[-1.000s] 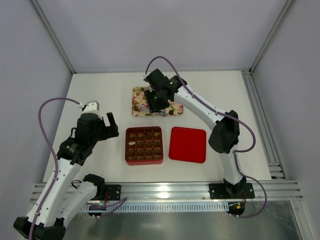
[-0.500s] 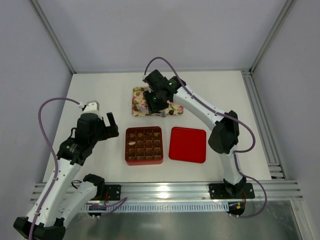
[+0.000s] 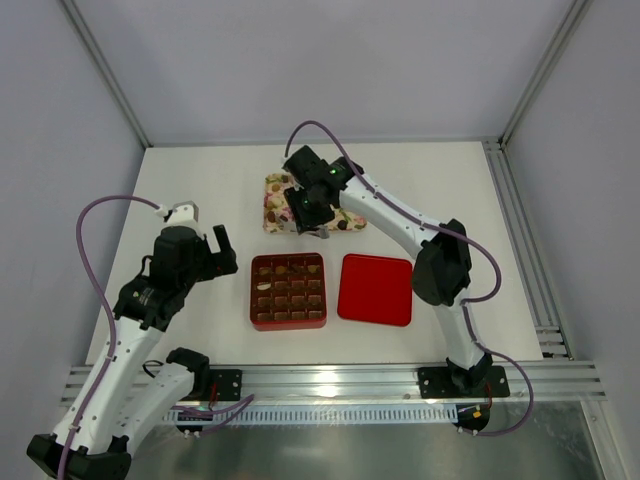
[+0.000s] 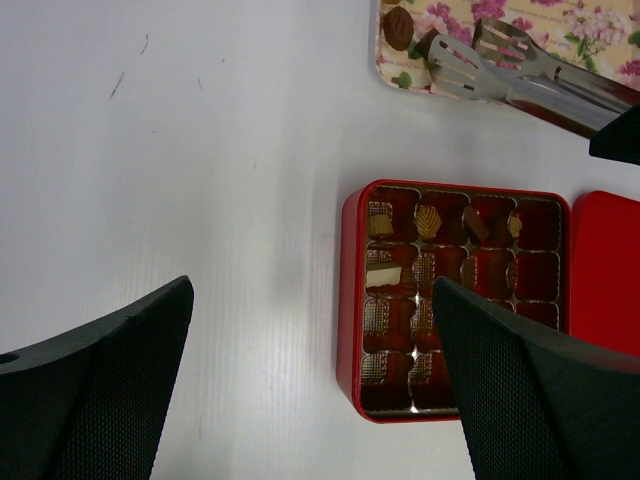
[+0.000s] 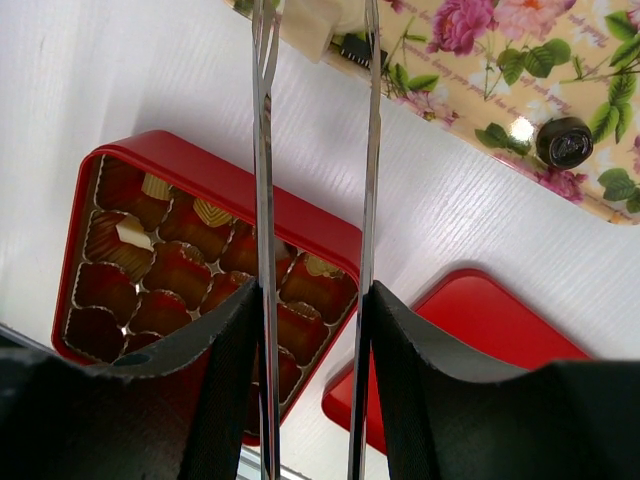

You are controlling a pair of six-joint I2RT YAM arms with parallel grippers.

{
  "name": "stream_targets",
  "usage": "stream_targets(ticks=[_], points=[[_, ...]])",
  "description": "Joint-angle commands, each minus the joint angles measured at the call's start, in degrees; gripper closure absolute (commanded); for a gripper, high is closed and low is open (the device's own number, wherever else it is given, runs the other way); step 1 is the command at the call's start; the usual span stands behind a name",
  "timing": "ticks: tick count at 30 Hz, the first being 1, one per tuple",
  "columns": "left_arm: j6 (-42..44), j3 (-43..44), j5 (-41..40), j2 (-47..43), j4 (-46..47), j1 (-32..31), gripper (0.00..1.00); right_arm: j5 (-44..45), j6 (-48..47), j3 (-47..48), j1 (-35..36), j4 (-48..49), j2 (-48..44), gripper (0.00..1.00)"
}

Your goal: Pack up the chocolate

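Observation:
My right gripper (image 5: pixel 312 300) is shut on a pair of metal tongs (image 5: pixel 262 150), which reach over the floral tray (image 3: pixel 275 192). The tong tips (image 4: pixel 462 68) stand apart above the tray's near left corner. Chocolate lies on the tray: a brown oval piece (image 4: pixel 398 27), a dark round piece (image 5: pixel 563 141) and a whitish piece (image 5: pixel 312 22) by the tong tips. The red box (image 3: pixel 288 291) lies open with several pieces (image 4: pixel 428 222) in its far rows. My left gripper (image 4: pixel 312 300) hangs open and empty over bare table left of the box.
The red lid (image 3: pixel 375 289) lies flat just right of the box. The right arm (image 3: pixel 400 215) stretches over the table behind the lid. Metal frame rails (image 3: pixel 520 250) run along the right and near edges.
The right gripper and the tongs have come down a little over the tray. The left arm has not moved.

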Motion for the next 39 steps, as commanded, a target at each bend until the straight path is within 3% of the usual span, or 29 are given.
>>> stream_targets(ticks=[1, 14, 19, 21, 39], points=[[-0.2, 0.5, -0.8, -0.6, 1.2, 0.1, 0.0, 1.2, 0.5, 1.1, 0.5, 1.0, 0.7, 0.52], [-0.2, 0.5, -0.8, -0.6, 1.3, 0.2, 0.0, 2.3, -0.1, 0.1, 1.0, 0.8, 0.2, 0.63], [-0.2, 0.5, -0.7, -0.6, 1.3, 0.2, 0.0, 2.9, -0.2, -1.9, 1.0, 1.0, -1.3, 0.62], [-0.2, 0.5, -0.7, -0.6, 1.3, 0.2, 0.0, 3.5, -0.2, -2.2, 1.0, 0.9, -2.0, 0.57], [-0.3, 0.4, -0.7, -0.6, 1.3, 0.2, 0.0, 4.1, -0.3, -2.7, 1.0, 0.6, -4.5, 0.56]])
